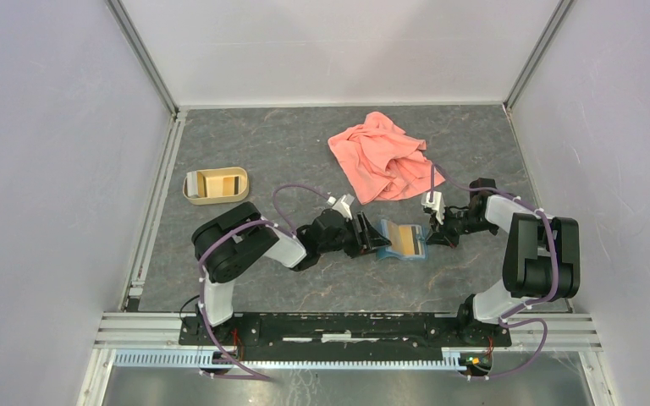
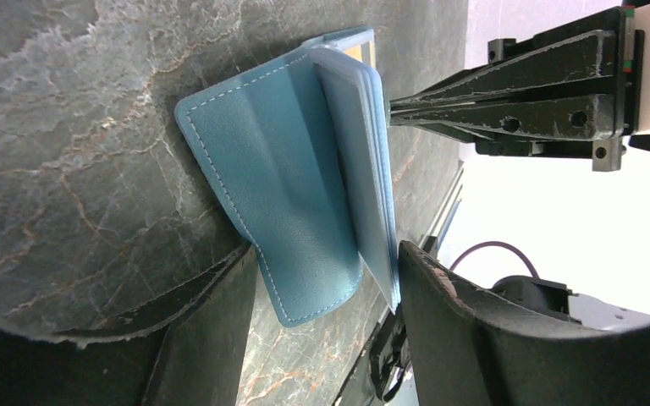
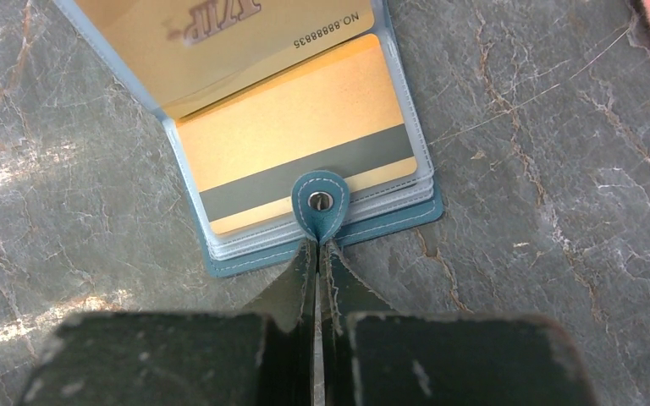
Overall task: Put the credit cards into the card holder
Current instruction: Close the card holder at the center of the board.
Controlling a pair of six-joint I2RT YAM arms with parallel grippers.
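Observation:
The teal-blue card holder (image 1: 387, 246) lies open in the middle of the table, its left cover (image 2: 279, 169) raised. An orange-gold credit card (image 3: 296, 139) with a dark stripe sits in its clear sleeve, and a second card (image 3: 220, 42) rests on the lifted page above. My left gripper (image 1: 372, 235) is open and straddles the raised cover and sleeves (image 2: 326, 252), its right finger (image 2: 440, 304) against the sleeve edges. My right gripper (image 1: 430, 233) is shut, with its tips (image 3: 317, 244) at the base of the snap tab (image 3: 320, 201). From the left wrist view the right gripper (image 2: 393, 110) meets the holder's far edge.
A tan oval tray (image 1: 217, 200) at the left holds more orange-gold cards (image 1: 224, 183). A salmon-pink cloth (image 1: 381, 156) lies crumpled behind the card holder, close to the right arm. Walls close in the table on three sides.

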